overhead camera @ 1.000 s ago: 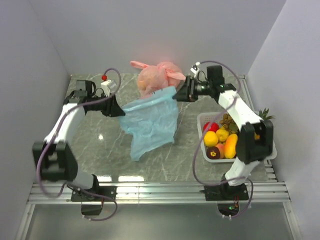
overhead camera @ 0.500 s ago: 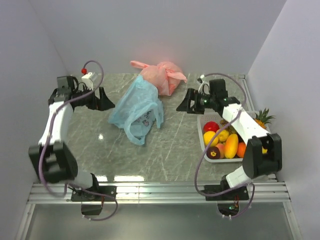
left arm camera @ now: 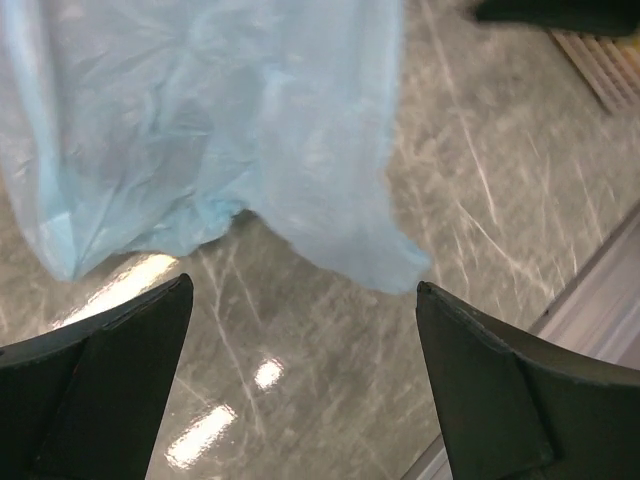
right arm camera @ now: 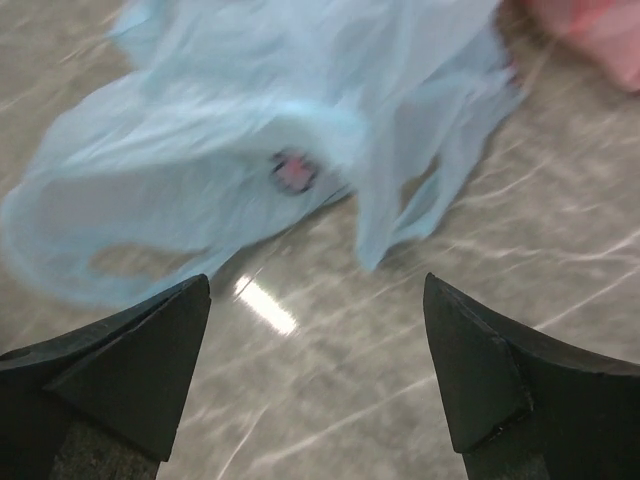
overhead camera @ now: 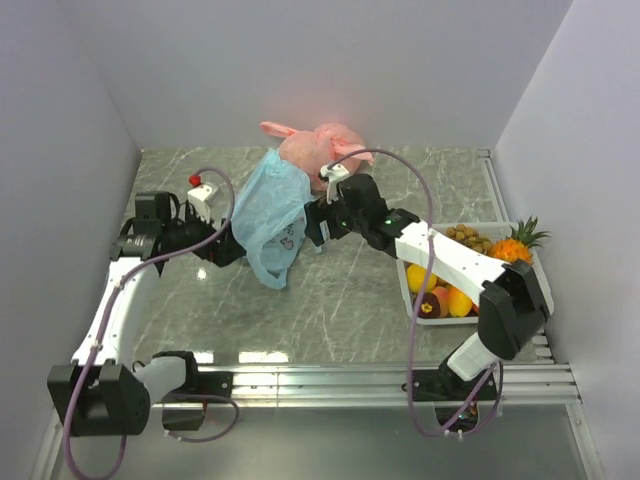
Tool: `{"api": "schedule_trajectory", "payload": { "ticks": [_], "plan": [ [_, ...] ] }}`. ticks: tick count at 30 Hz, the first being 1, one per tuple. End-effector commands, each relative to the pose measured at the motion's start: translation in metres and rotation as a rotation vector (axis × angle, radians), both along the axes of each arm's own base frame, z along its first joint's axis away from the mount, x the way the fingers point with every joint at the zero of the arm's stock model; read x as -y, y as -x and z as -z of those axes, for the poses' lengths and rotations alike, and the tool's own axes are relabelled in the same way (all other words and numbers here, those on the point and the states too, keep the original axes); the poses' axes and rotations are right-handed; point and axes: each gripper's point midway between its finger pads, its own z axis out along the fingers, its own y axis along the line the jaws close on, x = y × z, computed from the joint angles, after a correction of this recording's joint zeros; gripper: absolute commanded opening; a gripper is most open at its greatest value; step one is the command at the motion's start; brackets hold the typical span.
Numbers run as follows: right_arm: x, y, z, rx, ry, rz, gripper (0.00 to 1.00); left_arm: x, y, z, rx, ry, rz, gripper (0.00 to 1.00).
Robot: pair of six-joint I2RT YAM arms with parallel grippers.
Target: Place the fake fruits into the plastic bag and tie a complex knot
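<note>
Both our arms bend inward over the table; our left gripper (overhead camera: 230,250) and right gripper (overhead camera: 313,225) flank the crumpled thin light-blue plastic bag (overhead camera: 268,205), jaws spread wide; the glossy fake fruits (overhead camera: 441,298) sit in a white basket (overhead camera: 440,321).

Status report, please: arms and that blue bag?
Left gripper, right gripper: jaws open, empty. Blue bag lies loose on table between them. Fruits in basket. Pink bag behind it.

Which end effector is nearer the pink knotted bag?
Right. The right end effector sits just in front of the pink knotted bag; the left end effector is left of the blue bag.
</note>
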Motion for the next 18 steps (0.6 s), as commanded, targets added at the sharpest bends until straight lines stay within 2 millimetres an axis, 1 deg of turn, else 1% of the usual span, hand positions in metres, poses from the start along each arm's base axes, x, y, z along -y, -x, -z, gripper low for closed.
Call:
{"api": "schedule_trajectory", "payload": {
  "ticks": [1, 2, 3, 4, 5, 6, 7, 8, 9, 10, 11, 12, 13, 14, 15, 16, 17, 18],
  "plan": [
    [0.014, -0.054, -0.014, 0.167, 0.053, 0.182, 0.94, 0.019, 0.024, -0.019, 0.148, -0.057, 0.179, 0.99],
    [0.011, -0.059, -0.005, 0.162, 0.062, 0.194, 0.94, 0.024, 0.029, -0.016, 0.140, -0.066, 0.220, 0.99],
    [0.007, -0.065, -0.005, 0.184, 0.042, 0.200, 0.95, 0.028, 0.033, -0.009, 0.127, -0.077, 0.238, 0.99],
    [0.006, -0.069, -0.001, 0.190, 0.050, 0.208, 0.95, 0.033, 0.034, -0.001, 0.116, -0.106, 0.236, 0.99],
    [0.005, -0.071, 0.014, 0.169, 0.076, 0.205, 0.95, 0.034, 0.029, 0.002, 0.146, -0.126, 0.224, 0.99],
    [-0.001, -0.079, 0.010, 0.200, 0.049, 0.209, 0.95, 0.039, 0.035, 0.013, 0.152, -0.148, 0.255, 0.99],
    [-0.003, -0.082, 0.014, 0.208, 0.049, 0.207, 0.95, 0.041, 0.036, 0.019, 0.161, -0.165, 0.268, 0.99],
    [-0.005, -0.085, 0.021, 0.210, 0.050, 0.205, 0.95, 0.038, 0.032, 0.024, 0.169, -0.198, 0.247, 0.99],
    [-0.008, -0.088, 0.021, 0.237, 0.027, 0.204, 0.95, 0.041, 0.025, 0.030, 0.194, -0.208, 0.238, 0.99],
    [-0.011, -0.090, 0.023, 0.241, 0.021, 0.200, 0.95, 0.046, 0.023, 0.035, 0.191, -0.219, 0.230, 0.99],
    [-0.014, -0.094, 0.029, 0.238, 0.020, 0.201, 0.95, 0.039, 0.013, 0.053, 0.171, -0.277, 0.174, 0.99],
    [-0.016, -0.096, 0.030, 0.238, 0.015, 0.202, 0.91, 0.046, 0.004, 0.053, 0.204, -0.286, 0.155, 0.99],
    [-0.019, -0.097, 0.031, 0.231, 0.011, 0.206, 0.87, 0.046, -0.003, 0.058, 0.212, -0.305, 0.135, 0.99],
    [-0.020, -0.102, 0.034, 0.229, 0.014, 0.215, 0.77, 0.046, -0.008, 0.069, 0.194, -0.327, 0.118, 0.99],
    [-0.020, -0.104, 0.033, 0.234, 0.011, 0.220, 0.63, 0.043, -0.020, 0.069, 0.213, -0.349, 0.074, 0.99],
    [-0.018, -0.106, 0.033, 0.235, 0.017, 0.234, 0.40, 0.043, -0.023, 0.071, 0.203, -0.354, 0.062, 0.86],
    [-0.015, -0.109, 0.027, 0.244, 0.020, 0.251, 0.28, 0.043, -0.030, 0.074, 0.189, -0.372, 0.052, 0.74],
    [-0.008, -0.111, 0.025, 0.245, 0.038, 0.268, 0.12, 0.039, -0.032, 0.075, 0.175, -0.390, 0.036, 0.64]
  ]
}}
